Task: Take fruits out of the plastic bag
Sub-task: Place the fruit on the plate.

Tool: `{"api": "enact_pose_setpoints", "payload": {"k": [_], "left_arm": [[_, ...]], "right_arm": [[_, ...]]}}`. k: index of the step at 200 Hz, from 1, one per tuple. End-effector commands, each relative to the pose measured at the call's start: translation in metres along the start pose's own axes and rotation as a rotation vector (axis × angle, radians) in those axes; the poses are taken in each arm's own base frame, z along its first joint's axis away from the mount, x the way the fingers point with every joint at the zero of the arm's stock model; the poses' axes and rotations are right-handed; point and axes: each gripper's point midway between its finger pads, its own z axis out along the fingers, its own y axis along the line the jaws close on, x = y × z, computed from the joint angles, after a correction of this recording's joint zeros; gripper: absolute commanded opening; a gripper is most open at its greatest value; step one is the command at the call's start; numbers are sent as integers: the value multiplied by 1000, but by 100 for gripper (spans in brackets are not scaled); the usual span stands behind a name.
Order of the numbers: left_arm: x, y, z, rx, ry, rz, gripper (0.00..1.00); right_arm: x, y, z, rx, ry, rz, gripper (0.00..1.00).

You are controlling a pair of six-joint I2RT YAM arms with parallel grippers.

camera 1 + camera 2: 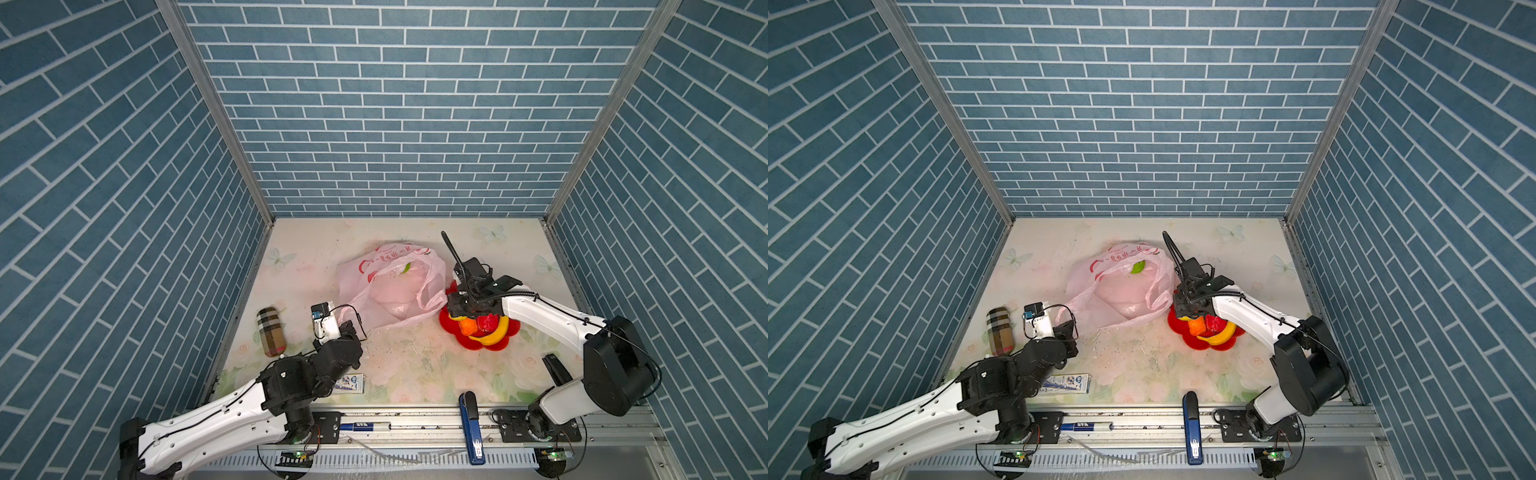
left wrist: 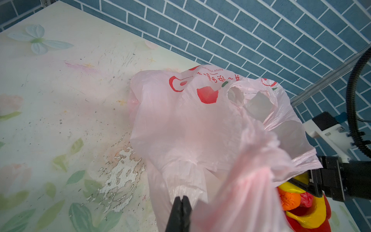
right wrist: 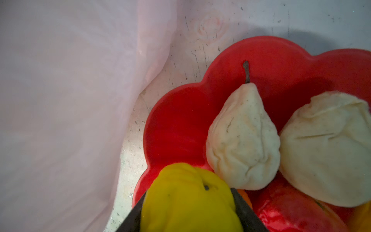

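One fruit: right jaws are clamping yellow lumpy fruit (image 3: 188, 200) over plate (image 3: 176, 124); worth lowering beside pear (image 3: 243, 138) before opening (left jaws are pinching bag (image 2: 190, 124)).

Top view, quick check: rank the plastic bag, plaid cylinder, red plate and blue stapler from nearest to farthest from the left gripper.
1. plastic bag: its corner is pinched in the shut left gripper.
2. plaid cylinder: lying just off the gripper's left side.
3. red plate: across on the right side, beyond the bag.
4. blue stapler: at the near edge, right of centre.
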Motion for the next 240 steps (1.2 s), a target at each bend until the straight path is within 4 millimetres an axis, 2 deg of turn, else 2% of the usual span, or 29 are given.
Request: {"api": "enact_pose_setpoints", "payload": {"k": [1, 240], "left_arm": [[-1, 3, -1, -14, -7, 10, 0], [0, 6, -3, -7, -5, 2, 0]], "right_arm": [[13, -3, 11, 6, 43, -5, 55], [21, 6, 26, -3, 84, -6, 67]]}}
